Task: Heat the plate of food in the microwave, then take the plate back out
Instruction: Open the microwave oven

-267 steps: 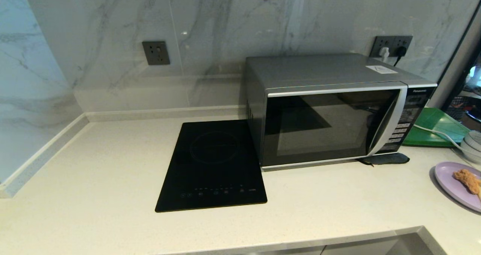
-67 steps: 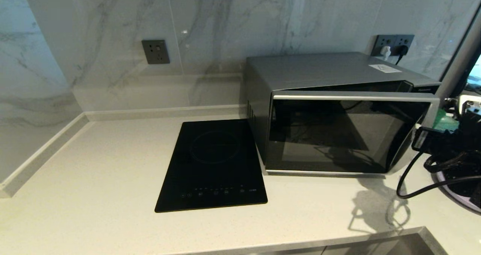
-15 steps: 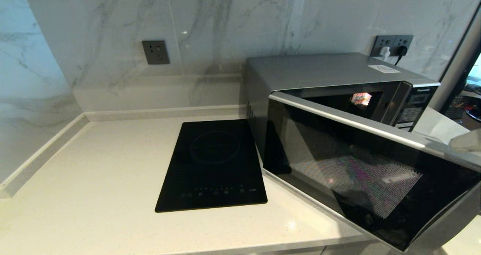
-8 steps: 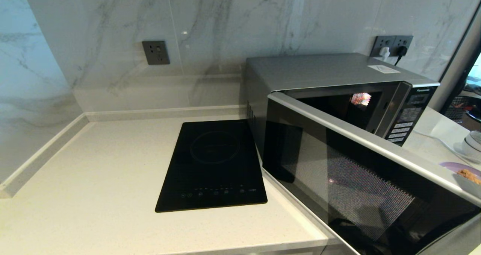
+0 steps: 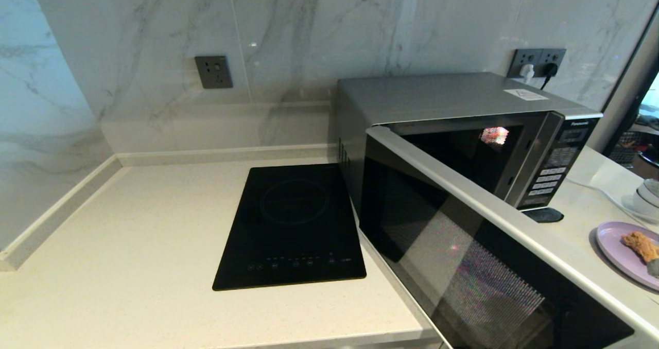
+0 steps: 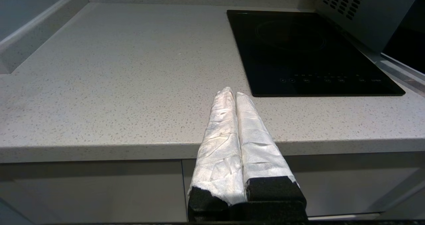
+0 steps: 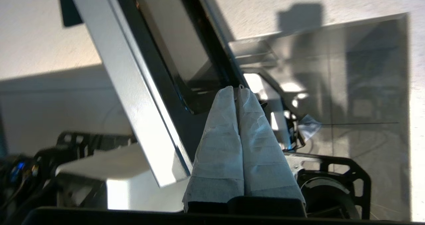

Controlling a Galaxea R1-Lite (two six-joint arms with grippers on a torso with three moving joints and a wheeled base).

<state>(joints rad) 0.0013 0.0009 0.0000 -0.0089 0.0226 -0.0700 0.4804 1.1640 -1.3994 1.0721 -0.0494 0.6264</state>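
- On the far left of the scene, a pale speckled countertop [image 5: 128, 246] meets a grey-veined marble wall, with a dark wall socket [image 5: 213, 71] set into the wall above it.
- At the near left edge of the counter, seen in the left wrist view, the left gripper [image 6: 231, 93] hangs just off the counter's front edge, its two white-wrapped fingers [image 6: 219, 142] pressed flat together with nothing between them.
- In the middle, a flat black induction hob [image 5: 293, 228] lies on the counter, just to the left of the microwave.
- To the right of the hob stands the microwave [image 5: 443, 99], silver-grey, with its button panel at its right end.
- Its dark glass door [image 5: 479, 266] is swung wide open toward the near right, and the cavity behind it is dark.
- In the right wrist view, the right gripper [image 7: 237, 89] sits close beside the door's edge; its white-wrapped fingers [image 7: 262, 158] are closed against each other and grip nothing.
- At the far right, the plate of food [image 5: 618, 254] rests on the counter outside the microwave, beyond the open door, with the golden-brown fried piece on it.
- Just behind the plate, a white cable [image 5: 600, 194] trails across the counter.
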